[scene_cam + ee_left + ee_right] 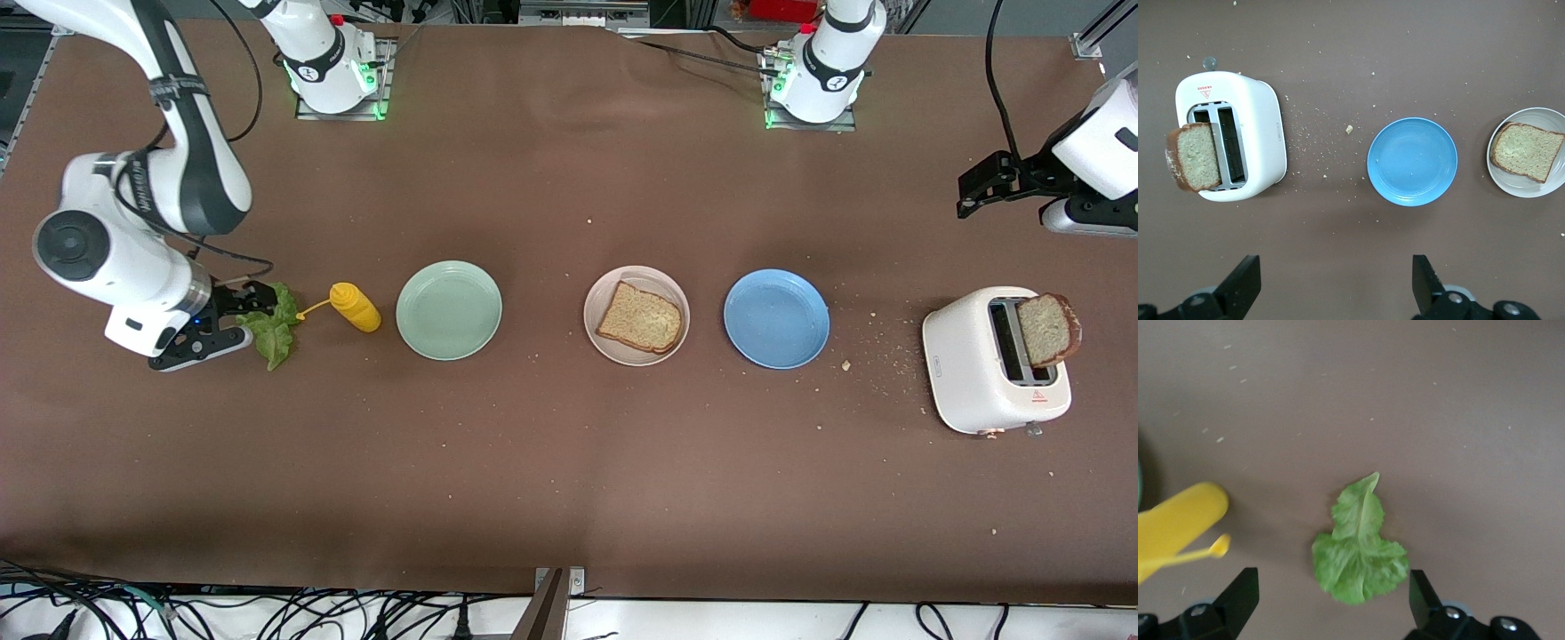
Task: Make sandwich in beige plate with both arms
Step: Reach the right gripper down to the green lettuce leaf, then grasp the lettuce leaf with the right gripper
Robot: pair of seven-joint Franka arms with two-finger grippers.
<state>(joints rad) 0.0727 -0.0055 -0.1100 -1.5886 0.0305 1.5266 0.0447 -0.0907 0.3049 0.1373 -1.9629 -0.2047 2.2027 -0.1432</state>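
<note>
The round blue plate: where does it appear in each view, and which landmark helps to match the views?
Front view: the round blue plate lies between the beige plate with bread and the white toaster.
Left wrist view: it sits mid-picture.
Right wrist view: not in it.
Shared landmark: the toaster, a bread slice in its slot.

A brown table (569, 480) has black cables (267, 613) along its near edge.
</note>
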